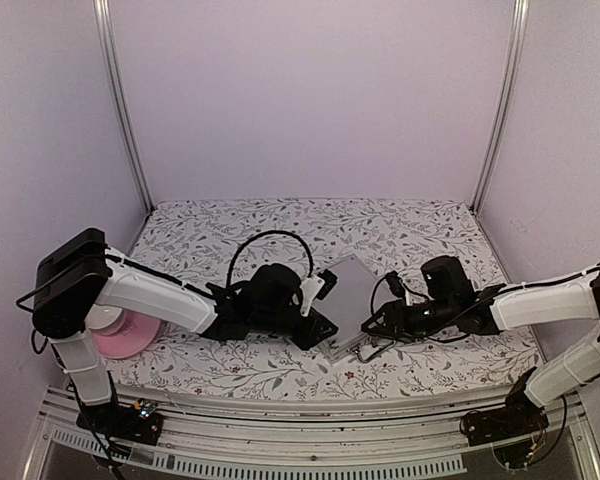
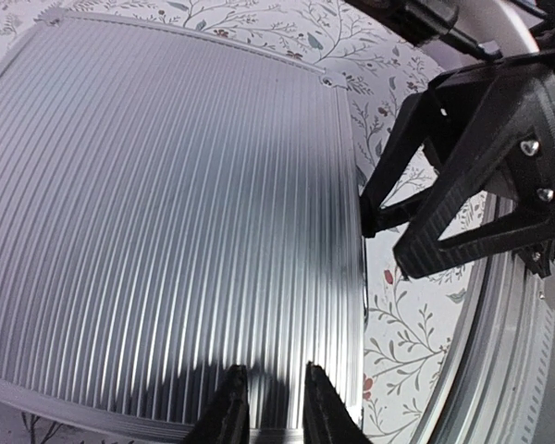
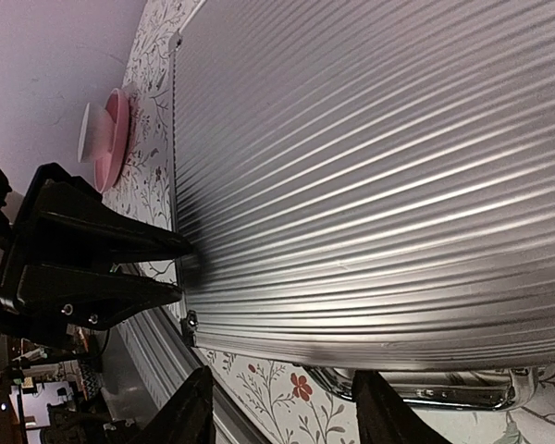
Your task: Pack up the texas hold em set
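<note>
The silver ribbed briefcase (image 1: 348, 295) lies shut and flat on the flowered table. No card packs or tokens show. In the left wrist view its lid (image 2: 166, 213) fills the frame. My left gripper (image 1: 320, 326) is at the case's near left corner, fingers (image 2: 229, 412) a little apart over the lid's edge, holding nothing. My right gripper (image 1: 375, 328) is open at the case's near edge, fingers (image 3: 192, 412) spread wide in front of the metal handle (image 3: 425, 388). The lid (image 3: 370, 157) is beyond them. Each gripper shows in the other's view: the right gripper (image 2: 385, 244) and the left gripper (image 3: 183, 268).
A pink plate (image 1: 128, 340) with a white bowl (image 1: 104, 318) sits at the near left by the left arm, and the plate also shows in the right wrist view (image 3: 118, 139). The table's metal front rail (image 1: 310, 415) runs just below the case. Walls close in the back and sides.
</note>
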Tool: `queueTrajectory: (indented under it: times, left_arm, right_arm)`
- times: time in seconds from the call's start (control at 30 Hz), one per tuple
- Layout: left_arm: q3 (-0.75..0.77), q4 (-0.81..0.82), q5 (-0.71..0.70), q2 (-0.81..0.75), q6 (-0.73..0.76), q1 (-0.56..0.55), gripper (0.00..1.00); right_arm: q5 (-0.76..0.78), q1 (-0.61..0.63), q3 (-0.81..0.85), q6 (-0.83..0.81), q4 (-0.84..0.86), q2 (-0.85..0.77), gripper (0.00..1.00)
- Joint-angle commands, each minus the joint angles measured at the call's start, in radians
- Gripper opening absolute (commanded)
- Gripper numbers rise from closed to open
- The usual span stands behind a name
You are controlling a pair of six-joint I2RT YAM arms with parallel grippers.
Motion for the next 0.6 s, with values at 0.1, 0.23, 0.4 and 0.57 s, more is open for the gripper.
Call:
queueTrajectory:
  times: [0.1, 0.23, 0.4, 0.57]
  left_arm:
    - [-0.049, -0.142, -0.016, 0.015, -0.016, -0.011, 0.22]
    - [-0.054, -0.14, -0.042, -0.008, -0.019, -0.011, 0.22]
    - [-0.055, -0.122, -0.087, -0.084, -0.007, -0.01, 0.23]
    - [0.058, -0.179, -0.116, -0.081, 0.011, -0.001, 0.23]
  right_arm:
    - [0.022, 0.003, 0.014, 0.004, 0.046, -0.037, 0.51]
    - [0.012, 0.003, 0.007, -0.007, 0.016, -0.053, 0.51]
    - [0.092, 0.003, -0.007, -0.053, -0.098, -0.118, 0.43]
    - [0.176, 0.015, -0.018, -0.076, -0.143, -0.128, 0.25]
